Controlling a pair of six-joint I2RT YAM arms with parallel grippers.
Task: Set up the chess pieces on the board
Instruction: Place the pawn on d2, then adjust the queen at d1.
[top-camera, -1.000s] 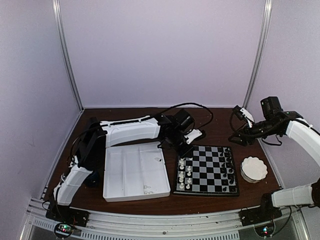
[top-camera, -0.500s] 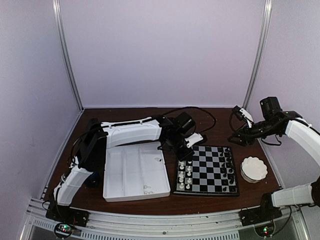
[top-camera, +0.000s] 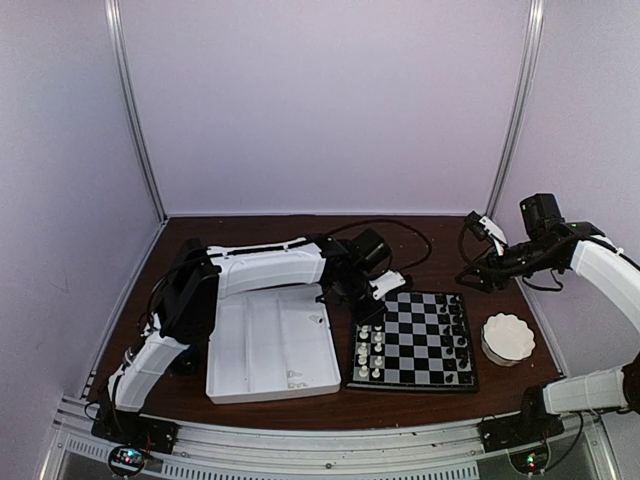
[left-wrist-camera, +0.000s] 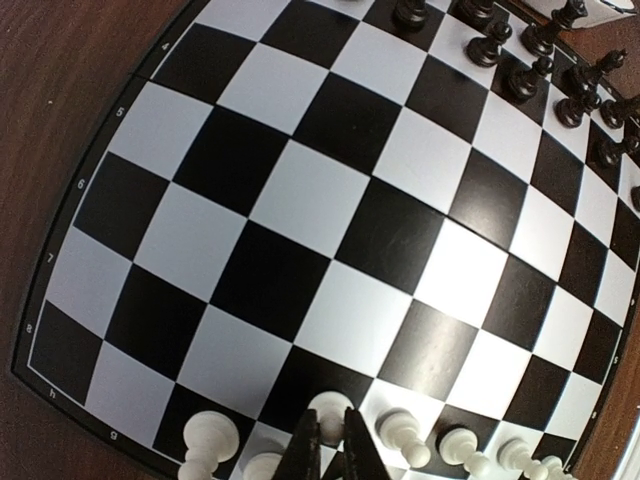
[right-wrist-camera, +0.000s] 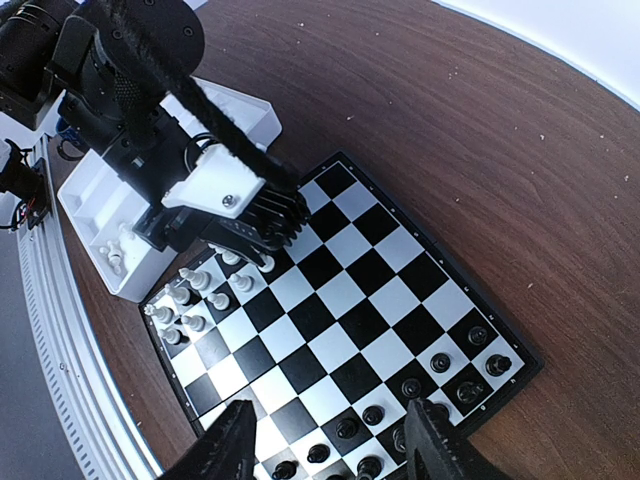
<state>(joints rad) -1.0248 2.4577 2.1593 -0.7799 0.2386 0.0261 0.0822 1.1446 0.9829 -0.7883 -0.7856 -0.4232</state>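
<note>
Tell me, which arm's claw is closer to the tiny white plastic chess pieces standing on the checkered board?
Left. The left gripper is down among the tiny white plastic chess pieces, closed on one; the right gripper hangs open across the checkered board near the black pieces.

The left arm (top-camera: 255, 265) is stretching from its base toward 2 o'clock, wrist bent down, its claw (left-wrist-camera: 330, 445) pinching nearly closed on a white pawn (left-wrist-camera: 328, 404). The right arm (top-camera: 600, 265) is hanging raised, forearm pointing toward 9 o'clock, its claw (right-wrist-camera: 330, 450) tilting downward with fingers (right-wrist-camera: 235, 440) spread wide, gripping nothing.
</note>
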